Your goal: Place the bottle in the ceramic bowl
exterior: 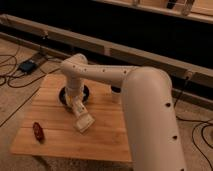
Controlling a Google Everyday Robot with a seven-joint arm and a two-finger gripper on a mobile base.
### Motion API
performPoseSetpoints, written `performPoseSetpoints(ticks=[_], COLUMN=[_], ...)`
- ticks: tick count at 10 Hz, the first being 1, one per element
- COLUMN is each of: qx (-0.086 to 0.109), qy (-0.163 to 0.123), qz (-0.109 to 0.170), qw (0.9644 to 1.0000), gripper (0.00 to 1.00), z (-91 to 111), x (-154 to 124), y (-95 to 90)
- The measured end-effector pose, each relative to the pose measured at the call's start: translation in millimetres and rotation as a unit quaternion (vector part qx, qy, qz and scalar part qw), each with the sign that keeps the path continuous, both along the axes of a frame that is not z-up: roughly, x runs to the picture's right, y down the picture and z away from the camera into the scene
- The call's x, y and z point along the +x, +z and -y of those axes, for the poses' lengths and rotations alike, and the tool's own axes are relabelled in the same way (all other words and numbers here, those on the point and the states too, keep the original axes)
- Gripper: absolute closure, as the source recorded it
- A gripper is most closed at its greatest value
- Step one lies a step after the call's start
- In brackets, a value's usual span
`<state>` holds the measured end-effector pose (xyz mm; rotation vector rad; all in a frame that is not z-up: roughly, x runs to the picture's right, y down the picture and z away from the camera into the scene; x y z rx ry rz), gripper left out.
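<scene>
One small red object (37,131) lies near the left front corner of the wooden table (107,142). Further right sits the ceramic bowl (63,96), largely hidden behind the arm. The gripper (77,106) hangs just in front of the bowl, and whether it is closed on anything I cannot tell. The bottle (80,113) appears to be the small white cylinder standing on the table to the right of the bowl, partly hidden by the arm. It is probably light, stiff and slick, so a hold across the mid-body looks safest.
</scene>
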<state>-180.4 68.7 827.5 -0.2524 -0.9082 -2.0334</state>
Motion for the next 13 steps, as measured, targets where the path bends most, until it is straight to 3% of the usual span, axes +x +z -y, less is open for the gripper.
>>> performPoseSetpoints(ticks=[4,8,13], qx=[0.023,0.039,0.068], qy=[-0.015,-0.008,0.014], qz=[0.003,0.012,0.021], qw=[0.9996,0.9991,0.9974], gripper=[1.00,0.96,0.49], z=[35,47,60], x=[-4,-7,-16], y=[24.7,38.2,42.9])
